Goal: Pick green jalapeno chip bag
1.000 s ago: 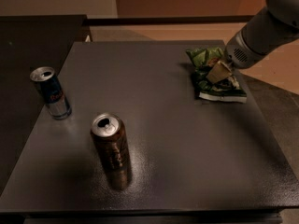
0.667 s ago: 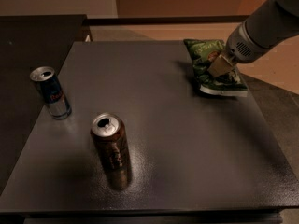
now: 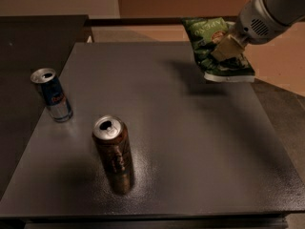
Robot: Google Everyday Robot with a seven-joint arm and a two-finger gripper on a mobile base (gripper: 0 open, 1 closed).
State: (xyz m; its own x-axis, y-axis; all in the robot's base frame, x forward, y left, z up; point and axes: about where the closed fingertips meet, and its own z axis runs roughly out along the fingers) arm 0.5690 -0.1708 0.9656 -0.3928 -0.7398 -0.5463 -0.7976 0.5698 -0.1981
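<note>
Lifting away now, the gripper [image 3: 220, 51] sits at the far right corner of the desk [image 3: 190, 142], its jaws clamped on the green jalapeno chip bag [image 3: 206, 32]. The bag hangs clear of the surface, tilted, its white bottom edge lowest, with a soft shadow on the desk just beneath and to the left of it. The arm comes in from the upper right of the camera view.

Two cans stand well apart from the action: a blue can [image 3: 52, 95] at the left edge and a brown can [image 3: 114, 154] nearer the front. Neither is in the way.

To finish this well, I'd judge the call is a steady, straight rise. That crinkled foil is slippery and the grip looks to be on the bag's middle, so any jerk or swing could let it slide out. Keep the squeeze firm and hold the bag away from the desk edge.

Compared with a second ago, the bag has left the desk: back then it lay flat near the far right edge with the gripper pressed onto it, and now both are clearly higher. The cans have not budged.
</note>
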